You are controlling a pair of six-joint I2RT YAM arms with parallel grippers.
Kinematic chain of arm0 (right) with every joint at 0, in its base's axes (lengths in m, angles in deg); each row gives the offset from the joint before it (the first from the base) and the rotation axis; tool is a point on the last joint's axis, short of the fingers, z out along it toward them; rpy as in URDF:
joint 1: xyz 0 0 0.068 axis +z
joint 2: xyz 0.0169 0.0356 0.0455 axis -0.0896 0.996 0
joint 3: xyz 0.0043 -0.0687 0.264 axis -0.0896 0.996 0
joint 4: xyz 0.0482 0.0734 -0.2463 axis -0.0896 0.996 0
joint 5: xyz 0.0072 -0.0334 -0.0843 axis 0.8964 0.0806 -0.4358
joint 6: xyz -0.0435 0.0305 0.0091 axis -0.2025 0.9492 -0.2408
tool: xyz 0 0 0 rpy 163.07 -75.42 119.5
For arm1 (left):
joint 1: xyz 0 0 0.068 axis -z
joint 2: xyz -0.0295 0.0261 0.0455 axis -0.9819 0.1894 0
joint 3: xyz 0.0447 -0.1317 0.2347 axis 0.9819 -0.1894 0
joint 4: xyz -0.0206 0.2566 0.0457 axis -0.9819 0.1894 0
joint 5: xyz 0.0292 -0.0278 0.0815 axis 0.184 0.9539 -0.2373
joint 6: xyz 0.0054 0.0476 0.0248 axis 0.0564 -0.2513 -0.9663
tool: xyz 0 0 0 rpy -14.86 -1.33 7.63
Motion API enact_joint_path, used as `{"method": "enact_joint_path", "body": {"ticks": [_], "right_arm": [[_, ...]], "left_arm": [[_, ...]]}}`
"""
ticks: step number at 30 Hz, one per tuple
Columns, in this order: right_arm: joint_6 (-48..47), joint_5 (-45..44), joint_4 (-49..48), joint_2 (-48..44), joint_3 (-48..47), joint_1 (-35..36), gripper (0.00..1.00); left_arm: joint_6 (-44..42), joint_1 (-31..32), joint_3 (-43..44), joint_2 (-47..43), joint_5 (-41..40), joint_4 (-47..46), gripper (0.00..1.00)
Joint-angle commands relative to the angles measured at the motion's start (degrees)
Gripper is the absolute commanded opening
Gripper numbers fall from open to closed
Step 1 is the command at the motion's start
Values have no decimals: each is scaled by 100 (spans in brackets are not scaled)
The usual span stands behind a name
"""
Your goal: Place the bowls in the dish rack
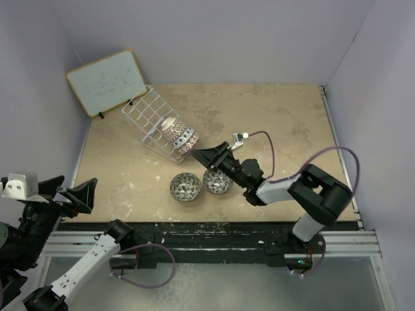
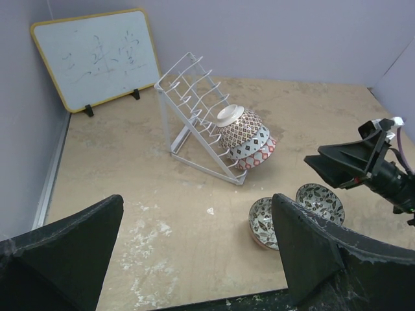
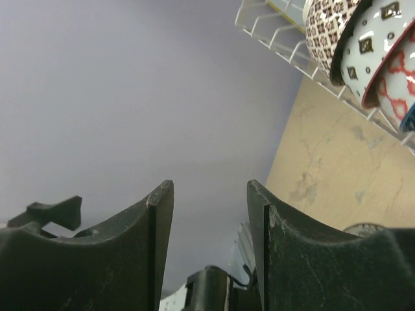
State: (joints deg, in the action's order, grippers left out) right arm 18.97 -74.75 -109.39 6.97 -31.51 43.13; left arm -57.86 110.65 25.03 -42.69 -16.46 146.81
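The white wire dish rack [image 1: 150,116] leans tilted at the back left and holds three bowls [image 1: 179,135] nested on their sides; they also show in the left wrist view [image 2: 247,137]. Two dark grey-white patterned bowls lie upright on the table: one [image 1: 185,186] on the left, one [image 1: 217,182] on the right. My right gripper [image 1: 205,159] is open and empty, raised between the rack's bowls and the right table bowl. In its own view the right gripper [image 3: 211,194] points up past the racked bowls [image 3: 363,48]. My left gripper [image 2: 194,249] is open and empty, off the table's near left edge [image 1: 79,184].
A wood-framed whiteboard [image 1: 106,81] leans on the back left wall behind the rack. Purple walls enclose the tan table [image 1: 272,116] on three sides. The right arm's cable [image 1: 272,146] loops over the table's right half.
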Motion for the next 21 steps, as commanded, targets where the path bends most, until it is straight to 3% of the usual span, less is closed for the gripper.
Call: {"method": "enact_joint_path", "body": {"ticks": [1, 7, 12, 21], "right_arm": [[-1221, -278, 2444, -1202, -32, 285, 53], [-2676, -1401, 6767, -2304, -1103, 782, 55], [-3244, -2176, 8998, -2033, -1731, 1095, 55], [-3934, -2212, 9639, -1810, -1804, 1621, 55]], "left_arm": [[90, 14, 21, 82, -99, -160, 99], [87, 18, -66, 65, -91, -198, 99], [154, 18, -200, -10, -76, -281, 99], [156, 24, -260, -69, -163, -173, 99]]}}
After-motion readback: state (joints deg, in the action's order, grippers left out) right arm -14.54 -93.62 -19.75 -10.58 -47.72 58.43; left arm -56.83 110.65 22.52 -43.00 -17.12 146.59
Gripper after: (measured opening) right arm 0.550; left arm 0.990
